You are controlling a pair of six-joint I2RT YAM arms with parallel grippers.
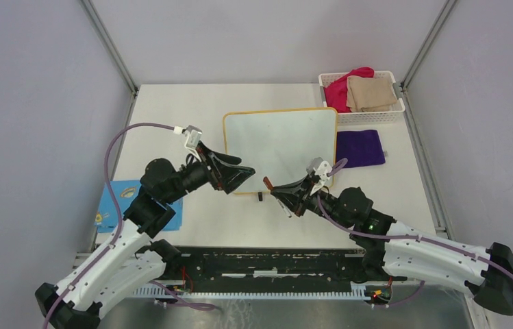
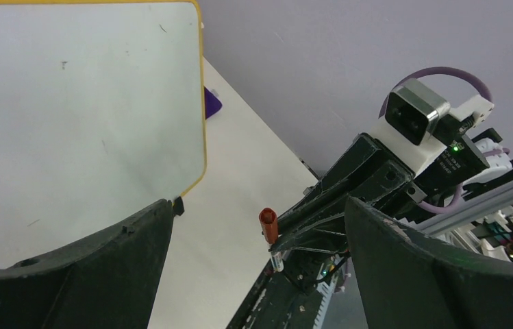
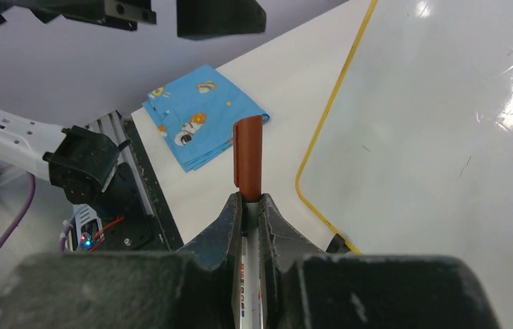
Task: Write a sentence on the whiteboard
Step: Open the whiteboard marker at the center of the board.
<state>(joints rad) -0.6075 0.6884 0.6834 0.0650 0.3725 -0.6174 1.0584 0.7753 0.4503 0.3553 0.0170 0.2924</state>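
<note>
The whiteboard point(image 1: 281, 147) lies flat mid-table, with a yellow-orange frame. Its surface is blank except for a few faint specks, and no sentence shows on it. It also shows in the left wrist view point(image 2: 68, 123) and the right wrist view point(image 3: 445, 137). My right gripper point(image 1: 275, 190) is shut on a white marker with a red cap point(image 1: 268, 182), just off the board's near edge. The cap point(image 3: 248, 157) sticks out beyond the right gripper's fingertips point(image 3: 252, 202). My left gripper point(image 1: 243, 169) is open and empty above the board's near left corner. It faces the marker cap point(image 2: 268, 225), and its jaws point(image 2: 259, 205) are wide apart.
A blue patterned cloth point(image 1: 120, 202) lies at the near left, also in the right wrist view point(image 3: 202, 123). A white basket point(image 1: 397, 103) with red and tan cloths stands at the back right. A purple cloth point(image 1: 361, 149) lies right of the board.
</note>
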